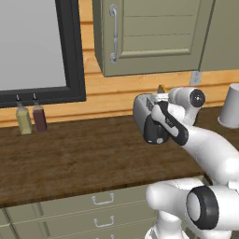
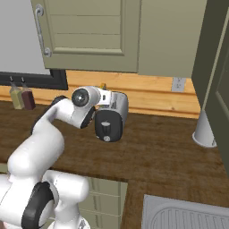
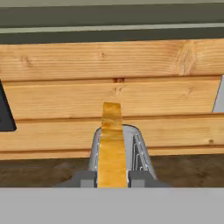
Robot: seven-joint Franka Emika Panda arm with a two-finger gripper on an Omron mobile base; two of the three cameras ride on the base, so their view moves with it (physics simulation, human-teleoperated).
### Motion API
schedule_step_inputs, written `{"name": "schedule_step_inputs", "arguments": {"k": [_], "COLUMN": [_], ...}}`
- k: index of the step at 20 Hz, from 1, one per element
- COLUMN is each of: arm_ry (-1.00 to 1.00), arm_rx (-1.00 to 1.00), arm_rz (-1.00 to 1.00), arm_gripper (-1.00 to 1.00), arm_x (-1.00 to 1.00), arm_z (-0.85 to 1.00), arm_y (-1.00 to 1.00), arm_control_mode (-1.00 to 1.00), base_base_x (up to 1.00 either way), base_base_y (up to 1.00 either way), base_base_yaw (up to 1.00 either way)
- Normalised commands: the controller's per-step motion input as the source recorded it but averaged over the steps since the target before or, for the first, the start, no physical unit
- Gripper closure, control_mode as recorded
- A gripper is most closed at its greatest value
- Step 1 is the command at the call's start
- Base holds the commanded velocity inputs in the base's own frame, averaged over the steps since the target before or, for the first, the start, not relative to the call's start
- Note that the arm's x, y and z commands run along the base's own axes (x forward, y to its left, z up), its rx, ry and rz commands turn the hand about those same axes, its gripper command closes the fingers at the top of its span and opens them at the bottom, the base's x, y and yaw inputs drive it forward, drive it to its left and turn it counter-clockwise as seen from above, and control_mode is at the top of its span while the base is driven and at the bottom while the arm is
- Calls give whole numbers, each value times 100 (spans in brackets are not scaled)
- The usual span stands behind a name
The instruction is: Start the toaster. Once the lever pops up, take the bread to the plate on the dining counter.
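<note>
Bread [image 3: 112, 146] stands right before my hand camera, edge-on, a tan slice rising out of a slot of the toaster [image 3: 116, 151]; my two fingers [image 3: 85, 178] sit low on either side of it, close against its faces, though whether they actually pinch it I cannot tell from here; I would call them nearly closed around the slice and leave the grip itself undecided. From the base cameras my hand hangs over the toaster [image 2: 111, 115], which stands on the dark wood counter [image 1: 70, 158] near the plank wall, its black end with the knob turned toward the right camera; a small sliver of the bread [image 2: 103, 85] peeks up behind my wrist there, and again in the left camera [image 1: 161, 88]. Two small bottles [image 1: 31, 117] stand close together to the left under the window; a pale cup [image 1: 230, 106] stands off to the right.

Judging by the slice standing tall in its slot, I reckon the toasting part is likely finished and I am at the lifting step; what remains is the larger share: draw the bread straight up clear of the slot, drive to the dining counter, and lay the slice on the plate.
</note>
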Motion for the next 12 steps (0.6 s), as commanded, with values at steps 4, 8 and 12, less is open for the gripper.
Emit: {"name": "schedule_step_inputs", "arguments": {"k": [4, 8, 12], "arm_ry": [37, 34, 27], "arm_rx": [0, 0, 0], "arm_rz": [-2, -1, 0], "arm_gripper": [100, 100, 100], "arm_x": [-78, -86, -94], "arm_z": [73, 39, 0], "arm_y": [0, 0, 1], "arm_control_mode": [-100, -100, -100], "base_base_x": [0, 0, 0], "base_base_y": [0, 0, 0], "base_base_yaw": [0, 0, 0]}}
